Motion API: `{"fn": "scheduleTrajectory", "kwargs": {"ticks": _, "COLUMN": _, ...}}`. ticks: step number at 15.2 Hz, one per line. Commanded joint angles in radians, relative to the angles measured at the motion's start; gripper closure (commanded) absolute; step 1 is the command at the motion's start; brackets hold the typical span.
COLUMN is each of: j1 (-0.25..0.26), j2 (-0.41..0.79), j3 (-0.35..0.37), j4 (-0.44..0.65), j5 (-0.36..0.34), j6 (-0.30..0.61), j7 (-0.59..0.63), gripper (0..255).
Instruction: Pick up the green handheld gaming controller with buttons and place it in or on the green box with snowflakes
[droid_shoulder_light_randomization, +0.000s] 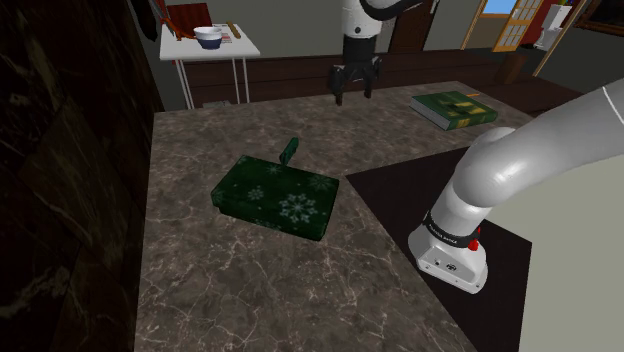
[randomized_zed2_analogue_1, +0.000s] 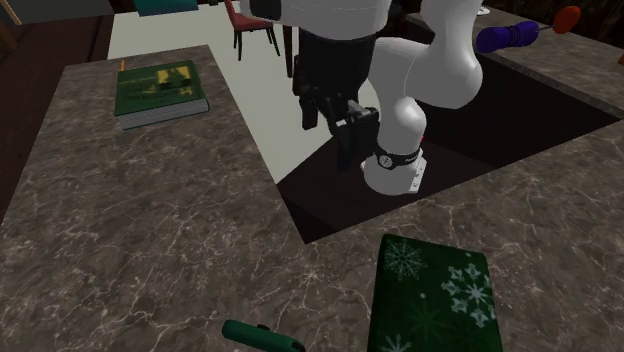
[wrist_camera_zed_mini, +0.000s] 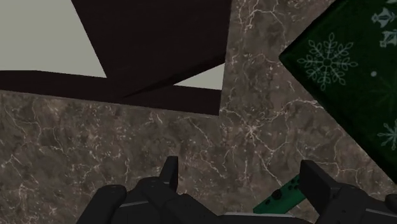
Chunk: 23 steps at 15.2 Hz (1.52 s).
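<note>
The green controller (droid_shoulder_light_randomization: 288, 152) is a slim dark-green piece lying on the marble counter a little beyond the far edge of the green snowflake box (droid_shoulder_light_randomization: 278, 197). In the second exterior view the controller (randomized_zed2_analogue_1: 262, 337) lies just left of the box (randomized_zed2_analogue_1: 432, 295). My gripper (droid_shoulder_light_randomization: 354, 92) hangs high over the counter, beyond the box and apart from both. It is open, with nothing between its fingers. In the wrist view the gripper (wrist_camera_zed_mini: 242, 184) looks down on bare marble, the controller (wrist_camera_zed_mini: 280, 199) shows beside one fingertip (wrist_camera_zed_mini: 315, 181), and the box (wrist_camera_zed_mini: 347, 70) lies further off.
A green book (droid_shoulder_light_randomization: 455, 108) lies on the counter at the shoulder view's far right. A white table (droid_shoulder_light_randomization: 250, 48) carrying a bowl stands behind the counter. The stand sits in a dark recess (randomized_zed2_analogue_1: 480, 110). A purple object (randomized_zed2_analogue_1: 505, 37) lies past it.
</note>
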Motion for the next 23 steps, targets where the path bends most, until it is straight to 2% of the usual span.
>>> {"fn": "scheduleTrajectory", "kwargs": {"ticks": 1, "j1": -0.013, "j2": 0.050, "j3": 0.017, "j4": -0.014, "j5": 0.012, "j6": 0.068, "j7": 0.066, "gripper": 0}}
{"fn": "scheduleTrajectory", "kwargs": {"ticks": 7, "j1": -0.048, "j2": 0.250, "j3": 0.070, "j4": 0.005, "j5": 0.027, "j6": 0.259, "j7": 0.261, "gripper": 0}}
{"fn": "scheduleTrajectory", "kwargs": {"ticks": 13, "j1": -0.079, "j2": 0.477, "j3": 0.101, "j4": 0.078, "j5": 0.005, "j6": 0.424, "j7": 0.457, "gripper": 0}}
{"fn": "scheduleTrajectory", "kwargs": {"ticks": 21, "j1": -0.091, "j2": 0.786, "j3": 0.086, "j4": 0.245, "j5": -0.058, "j6": 0.581, "j7": 0.707, "gripper": 0}}
{"fn": "scheduleTrajectory", "kwargs": {"ticks": 23, "j1": -0.089, "j2": 0.816, "j3": 0.080, "j4": 0.256, "j5": -0.065, "j6": 0.601, "j7": 0.725, "gripper": 0}}
